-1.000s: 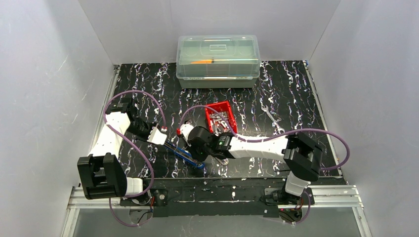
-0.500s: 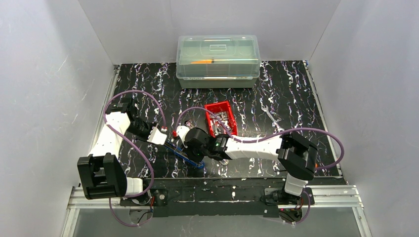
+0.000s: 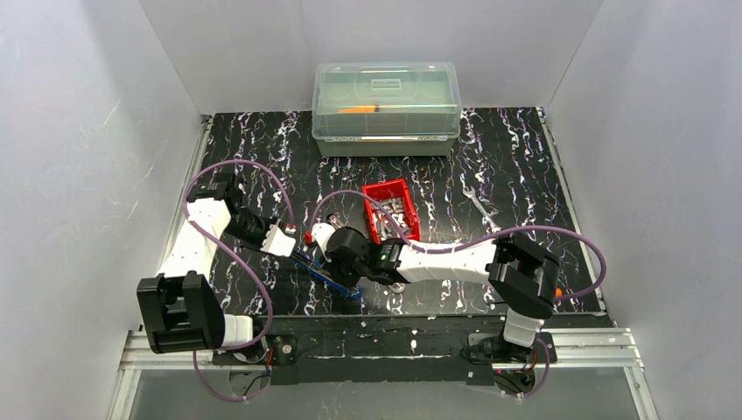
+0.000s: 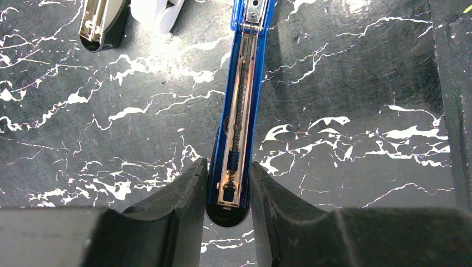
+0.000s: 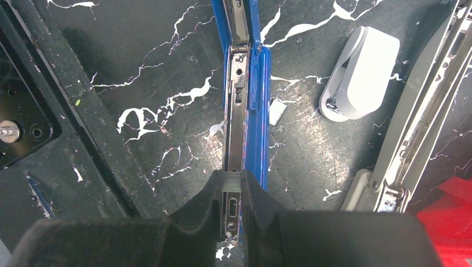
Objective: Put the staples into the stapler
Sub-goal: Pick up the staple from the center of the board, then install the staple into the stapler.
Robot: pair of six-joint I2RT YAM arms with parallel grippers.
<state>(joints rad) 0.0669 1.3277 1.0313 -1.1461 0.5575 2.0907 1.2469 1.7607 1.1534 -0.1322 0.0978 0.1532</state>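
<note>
Pinching one short, silvery, ribbed strip of staples (image 5: 231,181), the right end effector (image 5: 231,188) is clenched on it at the open steel channel of the single blue stapler (image 5: 257,111). The left end effector (image 4: 227,175) clamps that stapler's rounded black end from both sides. The stapler lies folded open, flat on the black, white-veined tabletop (image 3: 262,149). One red plastic bin (image 3: 368,208) nearby holds more staples; count unreadable.
</note>
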